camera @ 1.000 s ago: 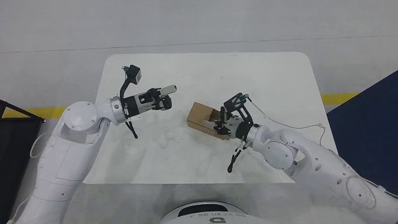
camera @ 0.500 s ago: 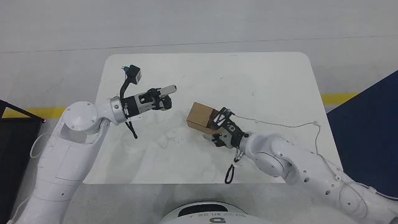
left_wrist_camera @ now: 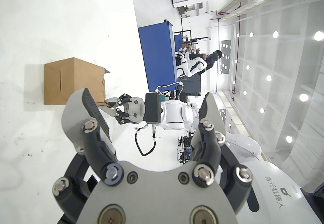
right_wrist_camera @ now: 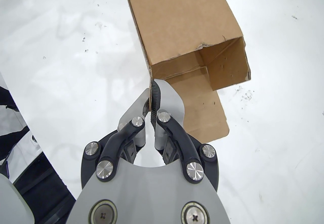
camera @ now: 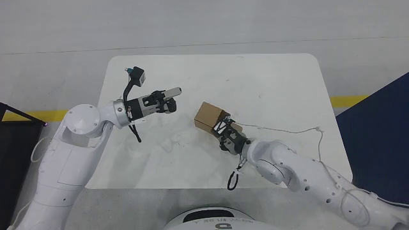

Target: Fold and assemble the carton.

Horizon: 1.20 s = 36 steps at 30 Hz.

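Left gripper (camera: pixel 172 98): fingers spread wide, holding nothing, over white worktop (camera: pixel 275 83), apart from carton. Brown cardboard carton (right_wrist_camera: pixel 177 20) lies on its side near worktop middle, open end facing right arm, one flap (right_wrist_camera: pixel 202 113) flat on worktop. Right gripper (right_wrist_camera: pixel 152 98): fingers pinched tight on carton's open-end corner edge

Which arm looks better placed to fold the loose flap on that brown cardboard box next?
Likely the right. The right gripper is shut on an edge at the open end of the brown cardboard carton, beside the loose flap on the white table. The left gripper hangs open, apart from the carton.
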Motion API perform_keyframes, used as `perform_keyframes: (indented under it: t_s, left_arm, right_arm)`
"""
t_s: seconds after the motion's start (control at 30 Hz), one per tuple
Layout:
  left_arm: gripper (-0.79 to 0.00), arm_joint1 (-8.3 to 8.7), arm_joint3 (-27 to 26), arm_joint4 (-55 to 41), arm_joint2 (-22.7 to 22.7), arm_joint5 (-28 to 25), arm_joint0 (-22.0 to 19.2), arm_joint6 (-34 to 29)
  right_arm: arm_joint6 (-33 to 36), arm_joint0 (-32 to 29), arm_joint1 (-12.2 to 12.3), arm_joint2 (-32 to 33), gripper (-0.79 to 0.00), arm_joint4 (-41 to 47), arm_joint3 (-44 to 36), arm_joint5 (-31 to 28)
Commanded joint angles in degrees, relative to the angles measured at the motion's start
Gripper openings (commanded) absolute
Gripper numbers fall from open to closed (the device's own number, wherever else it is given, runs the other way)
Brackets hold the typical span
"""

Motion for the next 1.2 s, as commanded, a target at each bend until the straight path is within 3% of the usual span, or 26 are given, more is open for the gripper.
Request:
perform_keyframes:
  t_s: [0.0, 0.43, 0.67, 0.83, 0.93, 1.17]
  left_arm:
    - [0.000, 0.00, 0.0, 0.0, 0.0, 0.0, 0.0, 0.0]
    - [0.000, 0.00, 0.0, 0.0, 0.0, 0.0, 0.0, 0.0]
    - [0.000, 0.00, 0.0, 0.0, 0.0, 0.0, 0.0, 0.0]
    - [0.000, 0.00, 0.0, 0.0, 0.0, 0.0, 0.0, 0.0]
    - [0.000, 0.00, 0.0, 0.0, 0.0, 0.0, 0.0, 0.0]
    - [0.000, 0.00, 0.0, 0.0, 0.0, 0.0, 0.0, 0.0]
  right_arm:
    - [0.5, -0.5, 0.3, 1.9, -0.785, 0.4, -1.2, 0.7]
    - [0.6, -1.1, 0.4, 3.4, -0.785, 0.6, -2.1, 2.0]
    - [10.4, 3.0, 0.8, 5.4, -0.785, -9.6, -2.4, -7.0]
    - [21.8, 5.1, 2.0, 7.4, -0.785, -14.7, -6.3, -21.1]
    - [25.6, 5.5, 2.3, 8.5, -0.785, -15.8, -7.4, -23.4]
    - [25.6, 5.5, 2.3, 8.5, -0.785, -15.8, -7.4, -23.4]
